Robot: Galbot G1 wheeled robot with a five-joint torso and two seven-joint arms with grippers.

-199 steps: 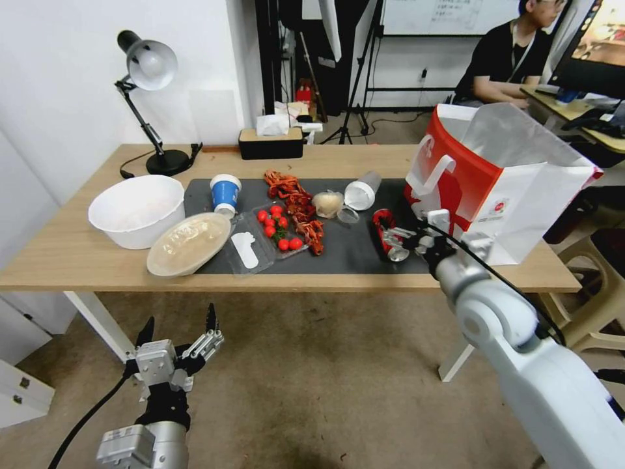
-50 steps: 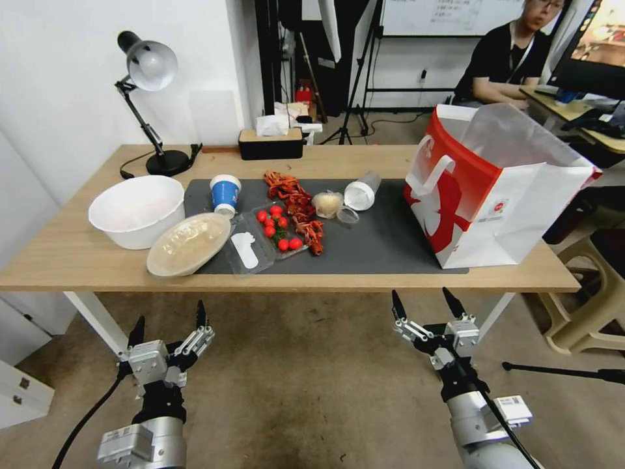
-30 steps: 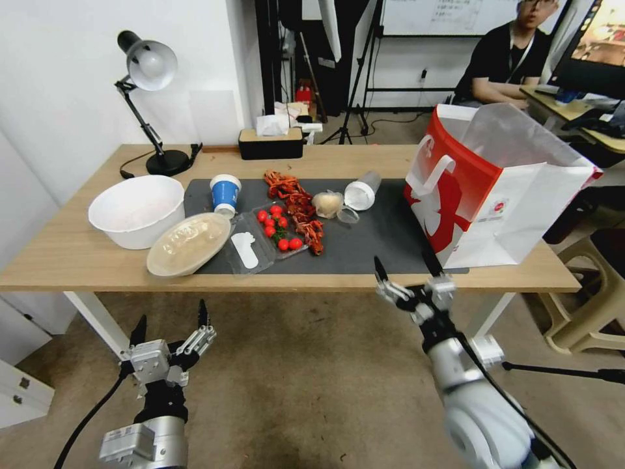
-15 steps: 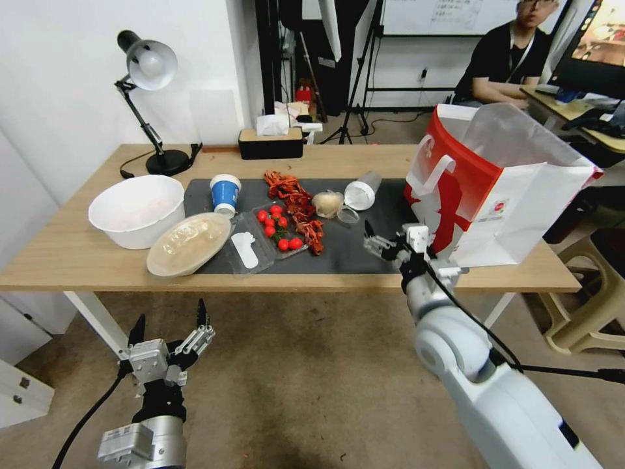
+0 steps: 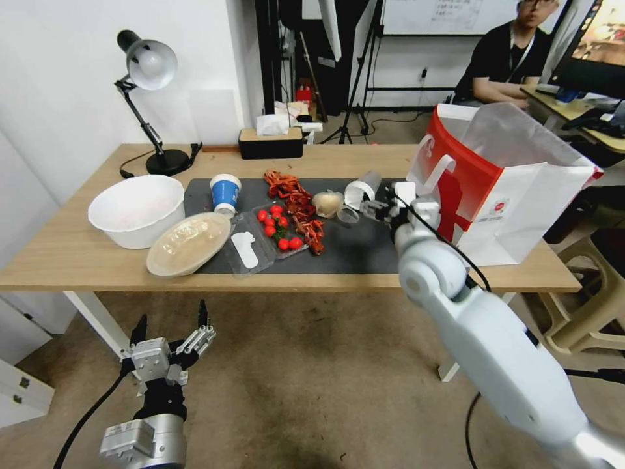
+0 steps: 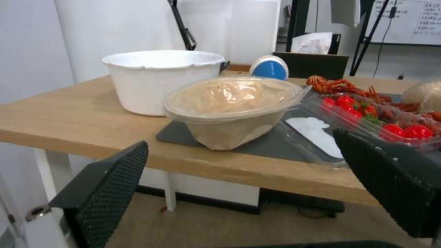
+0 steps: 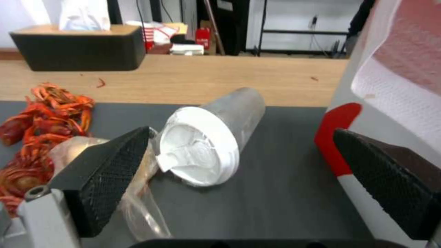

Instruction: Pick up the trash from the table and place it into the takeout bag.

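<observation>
**Right arm lined up on the lidded cup, nothing in hand yet**

Your table point(image 5: 78, 254) carries the whole job: light wood top, dark grey mat point(image 5: 364, 251) down the middle, and the takeout bag point(image 5: 514, 189) standing open-mouthed at the right end. You can't see down into the bag from the head camera.

Your right arm reaches in over the near edge, and the right gripper point(image 5: 383, 207) sits low over the mat, just beside the bag's red side. In the right wrist view its fingers point(image 7: 105, 172) are spread wide and empty, with the clear plastic cup point(image 7: 216, 134) lying on its side ahead of them, white lid toward the camera, the barrel pointing toward the far edge of the table.

I judge this the approach for that cup, with the grasp not yet made. The next move calls for going forward so the cup lands between the pads. Mind the pale wrap wad point(image 5: 327, 204) and the clear film right by the lid; the cup may also roll when you close.

The blue-and-white paper cup point(image 5: 225, 193) and beige oval lidded bowl wait farther left.

Your left gripper point(image 5: 170, 344) is held in front of the near table edge, above the height of the top, spread wide, holding nothing.
</observation>
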